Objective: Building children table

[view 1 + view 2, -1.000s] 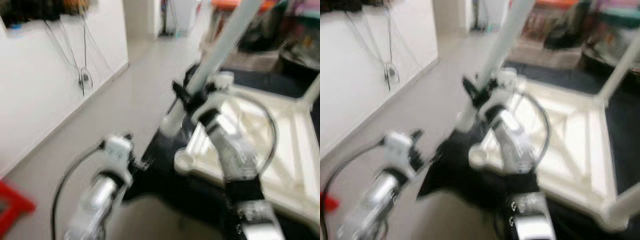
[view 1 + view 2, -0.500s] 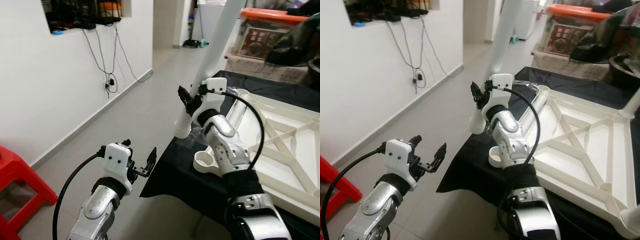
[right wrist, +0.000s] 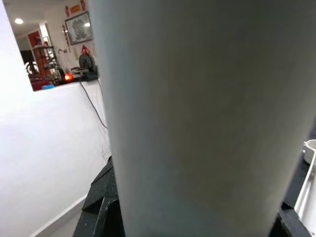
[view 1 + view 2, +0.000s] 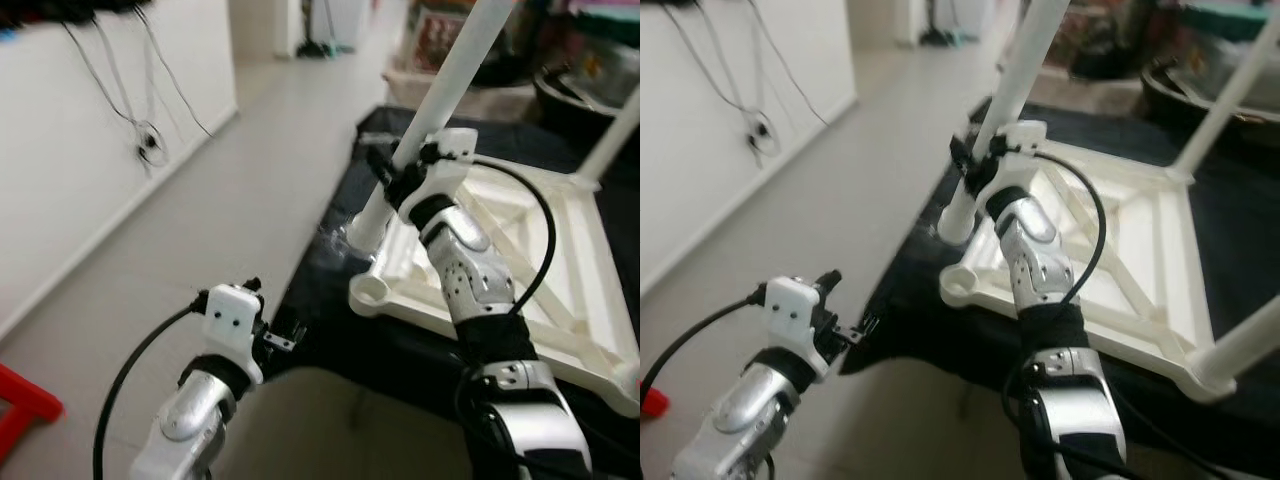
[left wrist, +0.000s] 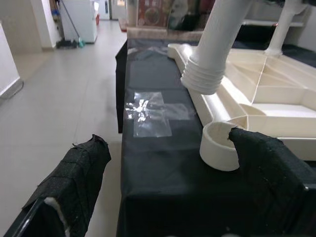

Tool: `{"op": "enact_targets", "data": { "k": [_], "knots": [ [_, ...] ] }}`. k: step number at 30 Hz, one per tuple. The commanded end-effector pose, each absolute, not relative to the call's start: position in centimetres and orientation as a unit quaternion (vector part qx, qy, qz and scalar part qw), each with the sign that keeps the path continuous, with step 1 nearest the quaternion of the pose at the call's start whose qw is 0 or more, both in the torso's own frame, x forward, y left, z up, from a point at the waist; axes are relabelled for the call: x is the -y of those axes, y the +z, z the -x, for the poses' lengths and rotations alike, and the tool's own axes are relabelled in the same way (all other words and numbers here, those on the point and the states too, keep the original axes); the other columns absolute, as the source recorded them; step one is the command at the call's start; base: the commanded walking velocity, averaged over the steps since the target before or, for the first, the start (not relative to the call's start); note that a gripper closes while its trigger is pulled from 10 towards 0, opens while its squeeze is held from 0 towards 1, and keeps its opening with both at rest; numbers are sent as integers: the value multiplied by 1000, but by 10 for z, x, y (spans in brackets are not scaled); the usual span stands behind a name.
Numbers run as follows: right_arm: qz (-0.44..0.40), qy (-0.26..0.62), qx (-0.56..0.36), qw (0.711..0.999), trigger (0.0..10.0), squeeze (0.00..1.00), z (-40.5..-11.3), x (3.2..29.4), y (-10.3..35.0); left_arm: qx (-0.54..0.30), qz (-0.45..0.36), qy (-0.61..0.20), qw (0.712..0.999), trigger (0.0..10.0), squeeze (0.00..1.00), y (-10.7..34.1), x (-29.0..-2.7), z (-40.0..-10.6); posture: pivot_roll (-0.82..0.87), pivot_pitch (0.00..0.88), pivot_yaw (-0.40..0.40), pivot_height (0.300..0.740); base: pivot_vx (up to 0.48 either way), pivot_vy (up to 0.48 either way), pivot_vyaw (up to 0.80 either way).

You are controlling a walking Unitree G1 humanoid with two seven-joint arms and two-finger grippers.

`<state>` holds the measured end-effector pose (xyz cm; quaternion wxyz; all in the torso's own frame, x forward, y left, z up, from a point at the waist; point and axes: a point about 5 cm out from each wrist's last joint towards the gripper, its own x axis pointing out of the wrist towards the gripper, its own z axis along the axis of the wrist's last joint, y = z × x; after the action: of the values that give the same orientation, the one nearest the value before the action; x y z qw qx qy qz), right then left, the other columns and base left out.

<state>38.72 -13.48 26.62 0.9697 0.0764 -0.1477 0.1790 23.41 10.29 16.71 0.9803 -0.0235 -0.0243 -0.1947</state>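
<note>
— So, where is the table right now?

— The cream-white plastic tabletop lies upside down on a black cloth-covered surface, ribbed underside up. One white plastic leg already stands at its far corner, and another sticks out at the near right corner.

— And the right arm?

— The right gripper is clamped round a long white plastic tube leg, tilted, its ridged lower end hovering near the tabletop's edge, just beside a round empty socket at the near left corner. From the wrist camera the tube sits right between the black fingers.

— Is the end touching the tabletop?

— I cannot tell from here; it looks close, slightly above the frame.

— The left one?

— The left gripper hangs low off the cloth's near corner, over the pale tiled floor. Its black padded fingers are spread apart, holding nothing.

— Anything else about?

— A white wall with dangling cables on the left, and a red stool by it.
</note>
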Motion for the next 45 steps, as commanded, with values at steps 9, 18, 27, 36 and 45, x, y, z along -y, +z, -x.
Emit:
{"op": "enact_targets", "data": {
  "k": [9,18,27,36,45],
  "knots": [
    [-46,233,161,958,10000,0,-394,162,284,30,22,-184,982,10000,0,179,-110,-233,110,242,-57,740,0,0,0],
    [-87,312,138,936,10000,0,-392,214,299,24,20,-182,983,10000,0,181,-110,-224,118,271,-63,740,0,0,0],
    [-78,502,138,850,10000,0,-369,213,313,14,22,-186,982,10000,0,180,-109,-224,121,267,-62,740,0,0,0],
    [-69,578,108,806,10000,0,-367,200,296,9,19,-184,983,10000,0,179,-109,-222,129,261,-62,740,0,0,0],
    [-45,607,82,789,10000,0,-364,196,288,7,21,-184,983,10000,0,179,-109,-221,124,277,-61,740,0,0,0]
  ]
}}
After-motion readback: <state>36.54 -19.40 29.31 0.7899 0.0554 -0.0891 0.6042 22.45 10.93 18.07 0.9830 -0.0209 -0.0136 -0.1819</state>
